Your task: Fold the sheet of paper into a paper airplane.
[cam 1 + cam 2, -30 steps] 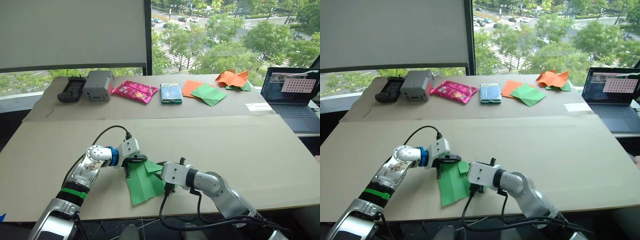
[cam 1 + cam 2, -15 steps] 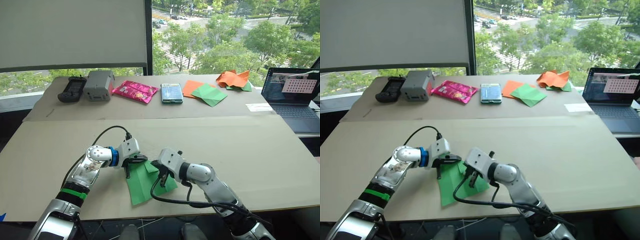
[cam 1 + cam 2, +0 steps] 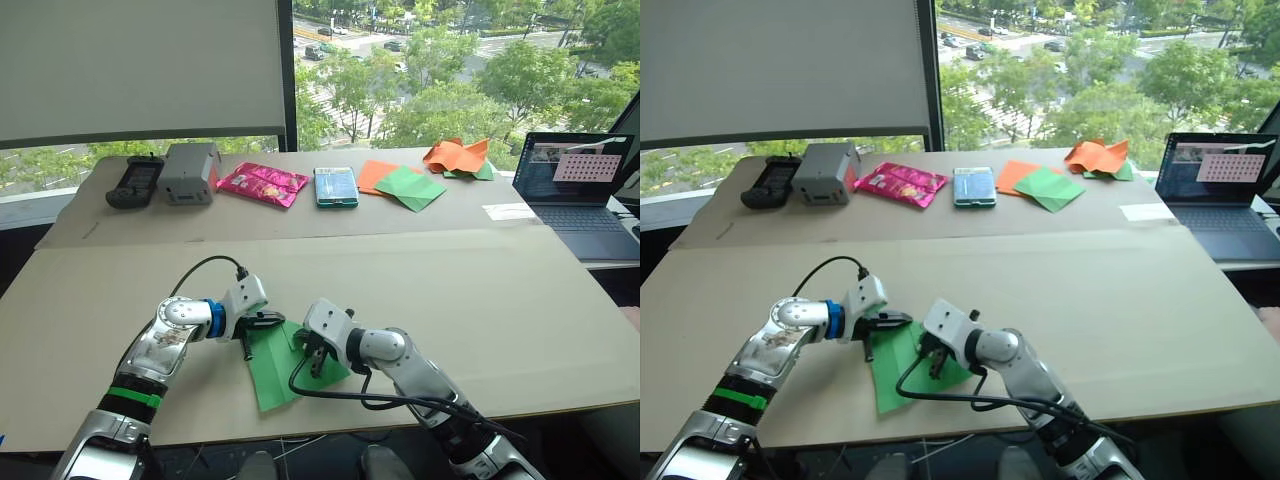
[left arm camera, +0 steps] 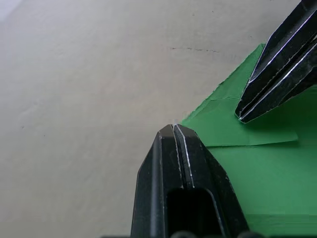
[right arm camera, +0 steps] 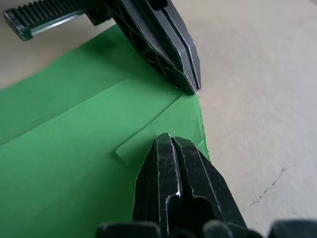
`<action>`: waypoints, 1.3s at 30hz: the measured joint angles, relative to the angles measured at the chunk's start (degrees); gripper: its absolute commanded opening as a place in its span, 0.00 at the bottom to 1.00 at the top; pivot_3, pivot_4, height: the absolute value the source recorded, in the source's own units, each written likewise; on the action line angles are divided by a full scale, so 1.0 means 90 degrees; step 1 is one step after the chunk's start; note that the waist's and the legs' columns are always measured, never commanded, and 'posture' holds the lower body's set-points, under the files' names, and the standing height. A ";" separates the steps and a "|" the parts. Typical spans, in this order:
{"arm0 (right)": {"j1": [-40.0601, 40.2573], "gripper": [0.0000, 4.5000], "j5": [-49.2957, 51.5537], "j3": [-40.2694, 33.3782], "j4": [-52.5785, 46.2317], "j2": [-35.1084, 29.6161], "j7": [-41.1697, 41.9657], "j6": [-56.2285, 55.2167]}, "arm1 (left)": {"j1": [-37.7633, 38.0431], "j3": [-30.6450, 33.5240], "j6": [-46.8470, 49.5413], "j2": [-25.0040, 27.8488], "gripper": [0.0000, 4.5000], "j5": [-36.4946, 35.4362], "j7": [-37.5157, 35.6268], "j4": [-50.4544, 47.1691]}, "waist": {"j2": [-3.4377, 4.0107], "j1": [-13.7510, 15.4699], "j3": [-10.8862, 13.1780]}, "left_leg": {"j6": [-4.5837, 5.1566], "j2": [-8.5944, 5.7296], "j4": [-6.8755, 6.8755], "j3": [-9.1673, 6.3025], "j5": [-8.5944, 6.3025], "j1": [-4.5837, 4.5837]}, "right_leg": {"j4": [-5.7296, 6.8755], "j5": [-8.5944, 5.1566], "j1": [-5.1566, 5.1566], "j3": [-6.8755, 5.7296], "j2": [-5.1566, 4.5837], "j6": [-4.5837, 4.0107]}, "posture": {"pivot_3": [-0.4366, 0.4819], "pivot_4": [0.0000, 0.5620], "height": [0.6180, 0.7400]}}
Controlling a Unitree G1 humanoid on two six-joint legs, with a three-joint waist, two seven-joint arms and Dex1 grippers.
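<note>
The left end effector (image 3: 262, 322) is resting at the left edge of the sheet of paper (image 3: 285, 362), its 2 black fingers clenched together with no gap between them. In the left wrist view those fingers (image 4: 173, 148) are pressing their tips right at the paper's corner, where green meets the bare worktop (image 3: 480, 290). Whether any paper is pinched between them cannot be told.

The sheet of paper is lying flat near the front edge of the worktop, between the 2 arms. It is bright green, partly folded, with a small flap (image 5: 148, 124) turned over on top of the main layer.

The right end effector (image 3: 312, 352) is reaching in from the right and pointing down onto the middle of the sheet. Its 2 fingers (image 5: 171, 168) are also clenched shut, tips touching the folded flap, close to the other arm's tips but not meeting them.

Along the far side of the worktop, well apart from the arms, several things are lying in a row: a black handheld controller (image 3: 130, 181), a grey box (image 3: 187, 172), a pink snack packet (image 3: 264, 183), a small blue-topped box, a smooth orange and green pair of sheets (image 3: 402, 185), and a crumpled orange and green paper heap (image 3: 458, 157). An open laptop (image 3: 580, 190) is sitting at the far right.
</note>
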 measured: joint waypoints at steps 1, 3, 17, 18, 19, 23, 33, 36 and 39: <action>-0.0009 0.00 0.0000 -0.0006 0.0005 -0.0003 -0.0005 0.0009 | 0.0128 0.0235 0.0287 0.0079 0.18 -0.0201 0.0043 -0.0228 | -0.0002 -0.0001 0.0002 | 0.0000 0.0000 0.0000 -0.0001 0.0000 0.0001 | 0.0003 0.0000 0.0000 0.0000 0.0000 0.0000 | 0.48 0.27 0.82; -0.0024 0.00 -0.0002 -0.0013 0.0009 -0.0009 -0.0022 0.0024 | 0.0338 0.0682 0.0764 0.0182 0.33 -0.0584 0.0117 -0.0628 | -0.0004 0.0004 0.0005 | -0.0001 0.0000 -0.0001 -0.0003 0.0000 0.0003 | 0.0003 0.0000 0.0001 -0.0001 0.0000 0.0000 | 0.48 0.27 0.82; -0.0135 0.00 -0.0001 0.0005 0.0009 0.0058 -0.0141 0.0189 | 0.2041 0.3116 0.4095 -0.0826 0.78 -0.3438 0.1889 -0.2059 | -0.0024 0.0014 0.0028 | -0.0004 -0.0001 -0.0001 -0.0008 -0.0003 0.0003 | -0.0022 -0.0001 0.0000 -0.0005 -0.0004 -0.0001 | 0.48 0.27 0.82; -0.0139 0.00 -0.0001 0.0006 0.0009 0.0061 -0.0141 0.0192 | 0.2072 0.3133 0.4131 -0.0917 0.78 -0.3461 0.2052 -0.2058 | -0.0025 0.0011 0.0028 | -0.0005 -0.0001 -0.0001 -0.0008 -0.0003 0.0003 | -0.0026 -0.0001 0.0001 -0.0005 -0.0004 -0.0001 | 0.48 0.27 0.82; -0.0145 0.00 -0.0001 0.0008 0.0009 0.0067 -0.0142 0.0196 | 0.2131 0.3121 0.4164 -0.0963 0.78 -0.3473 0.2154 -0.2064 | -0.0026 0.0001 0.0027 | -0.0005 -0.0001 0.0000 -0.0007 -0.0003 0.0003 | -0.0027 -0.0001 0.0001 -0.0004 -0.0004 -0.0001 | 0.48 0.27 0.82; -0.0147 0.00 -0.0001 0.0004 0.0006 0.0069 -0.0145 0.0223 | 0.2259 0.3040 0.4143 -0.1064 0.78 -0.3519 0.2429 -0.2275 | -0.0023 0.0005 0.0020 | -0.0005 -0.0002 -0.0001 -0.0006 -0.0003 0.0005 | -0.0028 0.0000 0.0002 -0.0004 -0.0005 -0.0002 | 0.48 0.27 0.82; -0.0158 0.00 0.0000 0.0005 -0.0017 0.0093 -0.0142 0.0309 | 0.2239 0.2568 0.3893 -0.1199 0.30 -0.3469 0.2644 -0.2293 | -0.0009 0.0006 0.0010 | -0.0008 -0.0003 0.0000 -0.0006 -0.0005 0.0002 | -0.0033 -0.0001 -0.0002 -0.0004 -0.0006 -0.0002 | 0.48 0.27 0.82; -0.0162 0.00 0.0000 0.0004 -0.0017 0.0093 -0.0142 0.0310 | 0.2228 0.2310 0.3771 -0.1082 0.07 -0.3401 0.2587 -0.2293 | -0.0009 0.0002 0.0011 | -0.0008 -0.0003 0.0000 -0.0006 -0.0005 0.0001 | -0.0032 -0.0001 -0.0002 -0.0004 -0.0006 -0.0002 | 0.48 0.27 0.82; -0.0165 0.00 0.0000 0.0003 -0.0020 0.0093 -0.0148 0.0321 | 0.2157 0.2025 0.3569 -0.0915 0.00 -0.3169 0.2578 -0.2290 | -0.0009 0.0004 0.0011 | -0.0008 -0.0003 0.0000 -0.0006 -0.0005 0.0001 | -0.0034 -0.0001 -0.0003 -0.0003 -0.0006 -0.0002 | 0.48 0.27 0.82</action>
